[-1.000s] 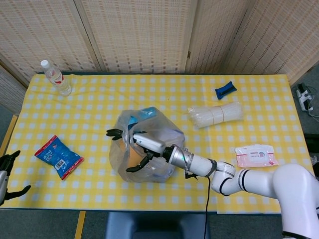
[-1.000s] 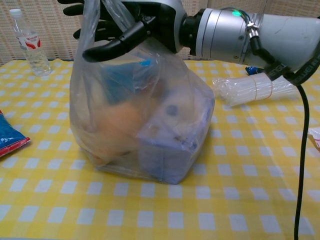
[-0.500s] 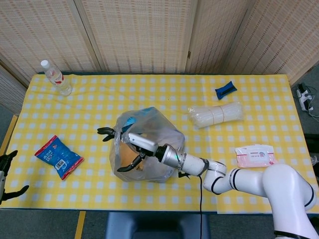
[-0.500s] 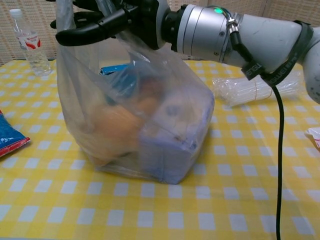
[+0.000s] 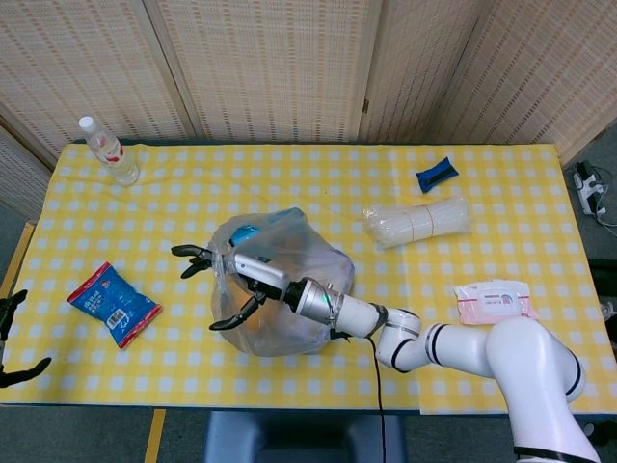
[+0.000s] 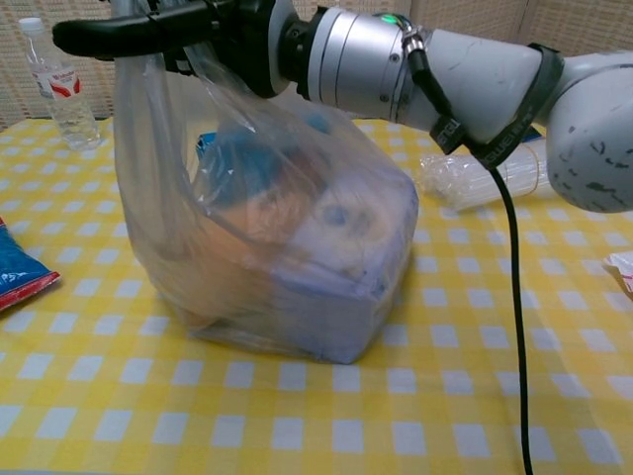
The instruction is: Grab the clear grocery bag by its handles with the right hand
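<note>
Chest view, clear bag (image 6: 277,237) holding blue and orange items, handles hooked by right hand (image 6: 188,30), head view alone showing left hand (image 5: 14,338) spread, lower left.

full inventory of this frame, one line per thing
bag: 1, clear plastic, filled, table centre, handles up by the right hand
bottle: 1, clear with white cap, far left corner
snack pack: 1, blue and red, left side
pouch: 1, dark blue, far right
plastic bundle: 1, clear, right of bag
wipes pack: 1, pink and white, right edge
table: 1, yellow-white check cloth
left hand: 1, black, fingers apart, over the front left table corner
right hand: 1, black, fingers spread at the bag's handles
</note>
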